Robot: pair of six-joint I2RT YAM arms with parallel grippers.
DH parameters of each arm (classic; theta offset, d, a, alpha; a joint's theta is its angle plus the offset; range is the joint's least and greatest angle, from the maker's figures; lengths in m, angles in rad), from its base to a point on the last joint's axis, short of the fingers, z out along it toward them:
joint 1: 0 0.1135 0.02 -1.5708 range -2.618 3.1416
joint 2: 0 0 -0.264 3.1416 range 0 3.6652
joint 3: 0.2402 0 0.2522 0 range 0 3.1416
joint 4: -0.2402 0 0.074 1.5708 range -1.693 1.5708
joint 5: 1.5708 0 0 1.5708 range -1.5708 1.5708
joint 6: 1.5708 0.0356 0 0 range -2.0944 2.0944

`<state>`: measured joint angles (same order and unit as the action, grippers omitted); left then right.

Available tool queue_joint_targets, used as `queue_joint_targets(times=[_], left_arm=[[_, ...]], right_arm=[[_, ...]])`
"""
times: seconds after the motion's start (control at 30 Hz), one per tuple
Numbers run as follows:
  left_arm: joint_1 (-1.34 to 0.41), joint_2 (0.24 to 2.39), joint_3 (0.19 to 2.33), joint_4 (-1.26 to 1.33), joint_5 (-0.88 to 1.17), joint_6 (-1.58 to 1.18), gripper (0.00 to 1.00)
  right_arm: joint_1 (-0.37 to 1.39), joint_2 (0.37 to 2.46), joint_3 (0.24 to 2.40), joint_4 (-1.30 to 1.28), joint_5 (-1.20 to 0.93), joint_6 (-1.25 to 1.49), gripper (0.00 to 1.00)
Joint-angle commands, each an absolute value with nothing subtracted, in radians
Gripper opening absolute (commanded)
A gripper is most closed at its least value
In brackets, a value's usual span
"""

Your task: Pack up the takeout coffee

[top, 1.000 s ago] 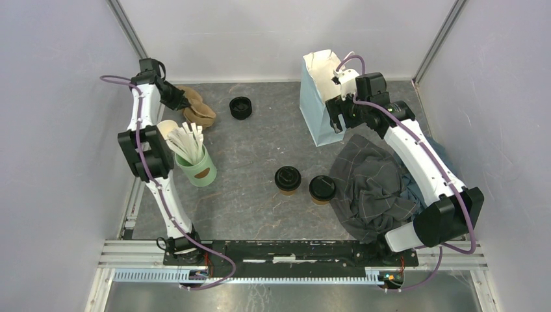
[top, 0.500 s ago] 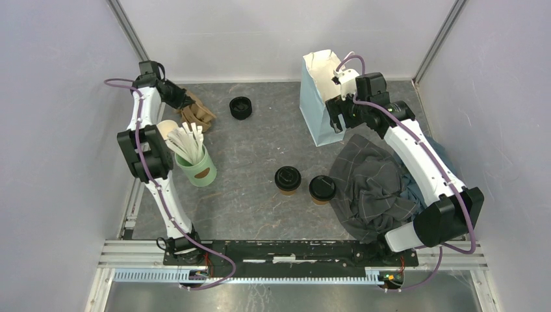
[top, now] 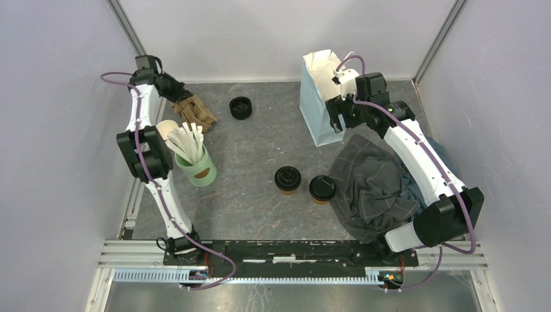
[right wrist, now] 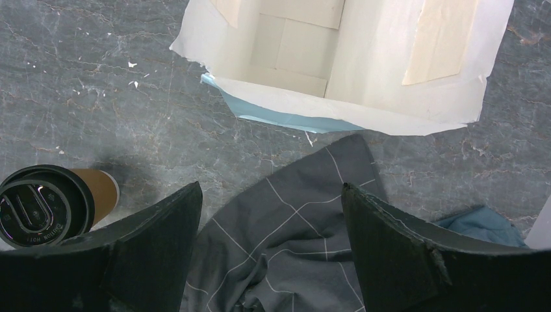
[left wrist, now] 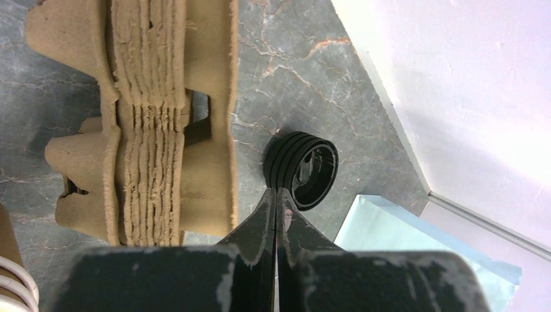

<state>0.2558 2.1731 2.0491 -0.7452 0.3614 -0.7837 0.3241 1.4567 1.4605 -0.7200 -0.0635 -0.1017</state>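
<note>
Both lidded coffee cups stand upright on the table near its middle, a little toward 5 o'clock. The left cup has the right cup just beside it at 3 o'clock, and the right cup's lid sits against the edge of a crumpled grey cloth. Neither cup is in the paper bag, which stands open at 1 o'clock. The right claw hangs with its jaws spread wide and empty, over the cloth just at 6 o'clock of the bag's mouth. The left claw is pinched fully closed on nothing, out at 11 o'clock beside a stack of brown cardboard cup carriers. A stack of black lids lies at 12 o'clock, between the carriers and the bag. A green cup of white sticks stands at 9 o'clock
</note>
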Motion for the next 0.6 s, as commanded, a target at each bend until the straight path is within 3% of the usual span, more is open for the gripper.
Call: queue_joint_targets(times=[0.0, 0.17, 0.4, 0.57], left_arm=[[0.255, 2.123, 2.106, -0.709, 0.397, -0.772, 0.02], [0.254, 2.127, 2.131, -0.756, 0.371, -0.749, 0.03], [0.196, 2.175, 2.218, -0.857, 0.155, -0.661, 0.53], [0.149, 2.218, 2.228, -0.906, 0.071, -0.624, 0.57]], right_arm=[[0.322, 1.441, 1.503, -0.694, -0.061, -0.100, 0.85], [0.321, 1.439, 1.499, -0.693, -0.072, -0.095, 0.85], [0.324, 1.426, 1.482, -0.691, -0.083, -0.092, 0.85], [0.330, 1.419, 1.479, -0.691, -0.080, -0.094, 0.85]])
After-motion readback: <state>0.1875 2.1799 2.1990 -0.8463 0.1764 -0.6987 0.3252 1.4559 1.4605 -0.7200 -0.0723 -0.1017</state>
